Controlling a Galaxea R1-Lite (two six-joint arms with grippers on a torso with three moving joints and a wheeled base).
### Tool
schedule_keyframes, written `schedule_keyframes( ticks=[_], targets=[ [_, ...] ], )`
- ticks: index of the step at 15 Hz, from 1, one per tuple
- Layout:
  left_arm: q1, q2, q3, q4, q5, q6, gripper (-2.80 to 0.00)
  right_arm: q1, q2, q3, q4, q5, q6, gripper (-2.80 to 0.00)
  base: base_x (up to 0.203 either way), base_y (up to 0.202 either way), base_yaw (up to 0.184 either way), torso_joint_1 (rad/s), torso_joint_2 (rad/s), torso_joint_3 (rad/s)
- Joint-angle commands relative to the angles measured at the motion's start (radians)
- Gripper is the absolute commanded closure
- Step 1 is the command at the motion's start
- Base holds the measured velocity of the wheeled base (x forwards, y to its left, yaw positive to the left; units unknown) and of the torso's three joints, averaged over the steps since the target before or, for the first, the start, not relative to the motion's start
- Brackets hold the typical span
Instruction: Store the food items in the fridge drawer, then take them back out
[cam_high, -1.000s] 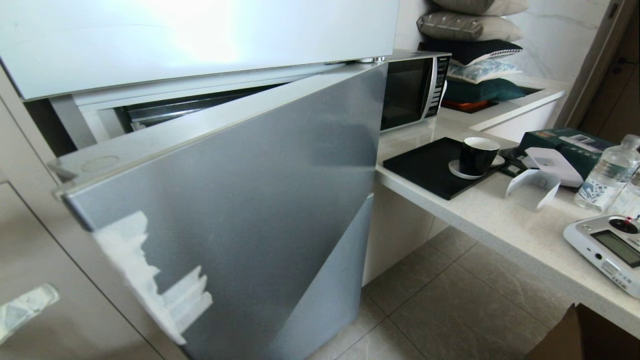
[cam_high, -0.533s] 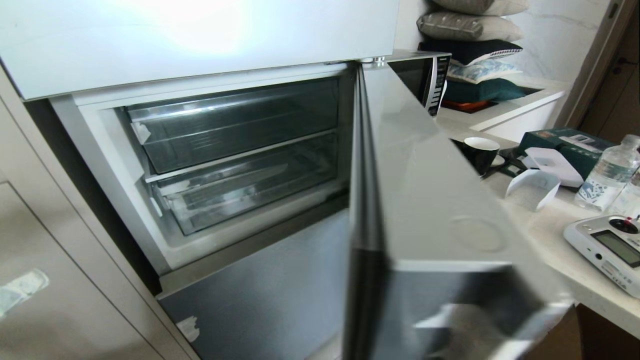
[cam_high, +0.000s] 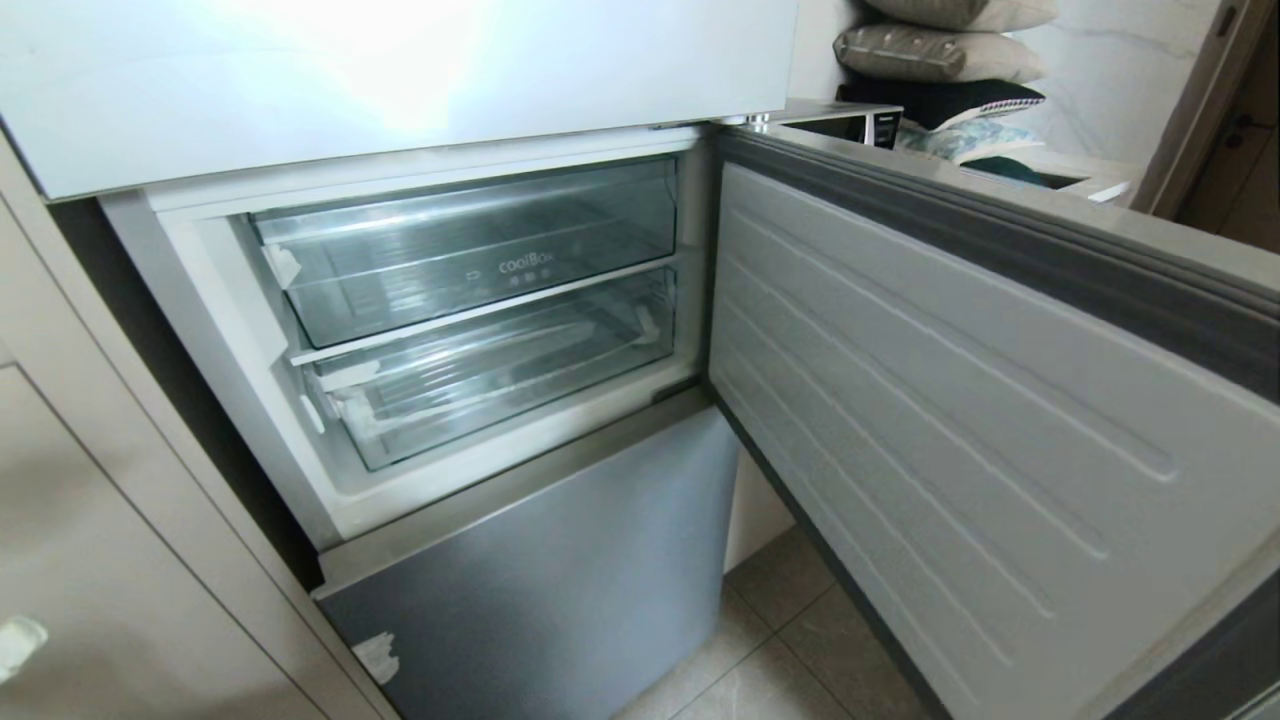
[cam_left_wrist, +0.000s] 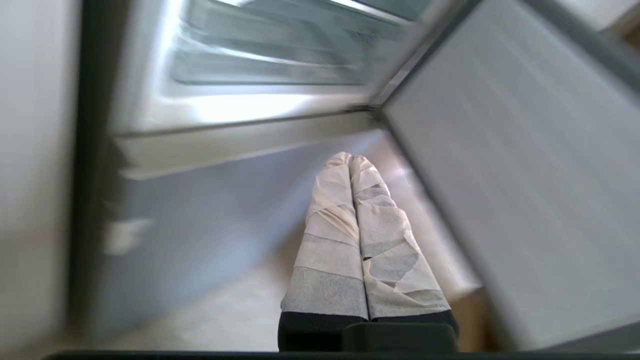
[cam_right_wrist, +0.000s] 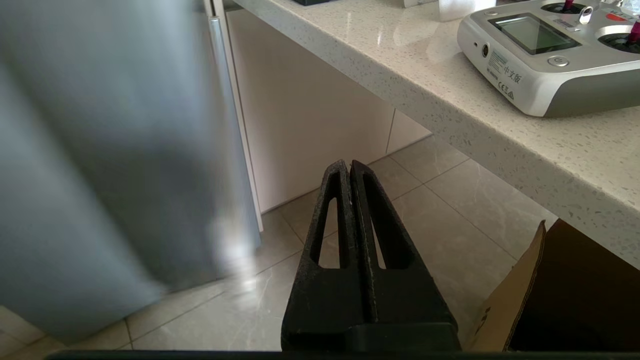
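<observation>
Fridge drawer (cam_high: 500, 385) sits shut beneath coolBox bin (cam_high: 470, 260); both grippers' fingers (cam_left_wrist: 350, 220) pressed together.

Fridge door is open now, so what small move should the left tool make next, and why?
Probably raise the left tool, shut and empty, toward the frosted front lip of the lower clear plastic fridge drawer to pull it out. The grey-blue fridge door stands wide open, that drawer sits pushed in under the clear bin printed coolBox, and no food is in view.
</observation>
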Motion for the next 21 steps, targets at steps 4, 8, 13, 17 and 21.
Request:
schedule_keyframes(
  ticks=[4, 8, 13, 17, 21],
  targets=[
    [0.001, -0.165, 0.030, 0.187, 0.030, 0.170, 0.00, 0.000, 0.000, 0.000, 0.000, 0.000, 0.000, 0.00, 0.000, 0.000, 0.000, 0.000, 0.00, 0.000],
    [0.000, -0.167, 0.041, 0.184, 0.140, 0.411, 0.00, 0.000, 0.000, 0.000, 0.000, 0.000, 0.000, 0.00, 0.000, 0.000, 0.000, 0.000, 0.00, 0.000],
    [-0.004, -0.166, 0.060, 0.177, 0.174, 0.563, 0.00, 0.000, 0.000, 0.000, 0.000, 0.000, 0.000, 0.00, 0.000, 0.000, 0.000, 0.000, 0.00, 0.000],
    [-0.003, -0.166, 0.163, 0.178, 0.063, 0.620, 0.00, 0.000, 0.000, 0.000, 0.000, 0.000, 0.000, 0.00, 0.000, 0.000, 0.000, 0.000, 0.00, 0.000],
    [-0.002, -0.167, 0.246, 0.172, -0.047, 0.643, 0.00, 0.000, 0.000, 0.000, 0.000, 0.000, 0.000, 0.00, 0.000, 0.000, 0.000, 0.000, 0.00, 0.000]
  ],
)
